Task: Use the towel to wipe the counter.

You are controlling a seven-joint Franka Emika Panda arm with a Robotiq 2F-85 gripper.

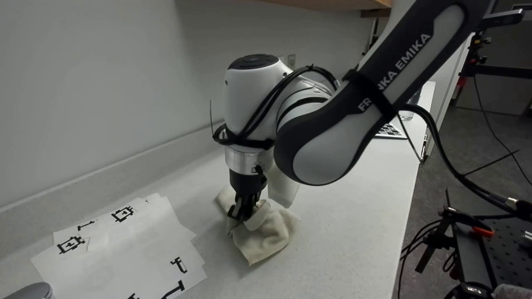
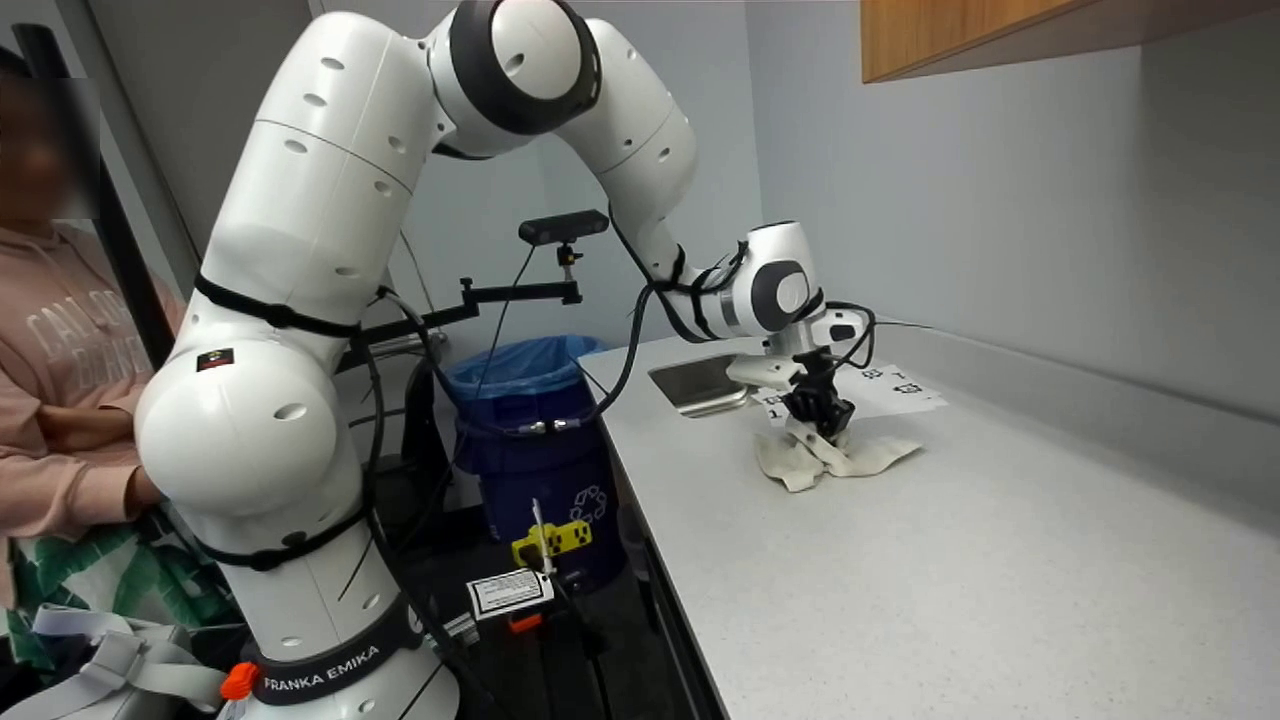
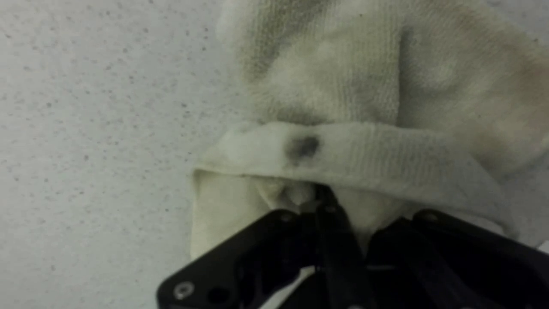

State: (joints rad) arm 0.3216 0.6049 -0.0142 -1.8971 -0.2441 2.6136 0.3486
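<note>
The beige towel lies bunched and folded on the pale speckled counter. It also shows in an exterior view, spread on both sides of the fingers. My gripper points straight down into the towel, low at the counter. In the wrist view, the black fingers are close together with cloth between them, and a fold of the towel with a dark spot covers the fingertips. The gripper looks shut on the towel. The exact tips are hidden. The bare counter shows left of the towel.
White paper sheets with black marks lie beside the towel near the wall. A metal sink is set in the counter. A grey round lid is at the near corner. A wooden cabinet hangs above. A person sits behind the arm.
</note>
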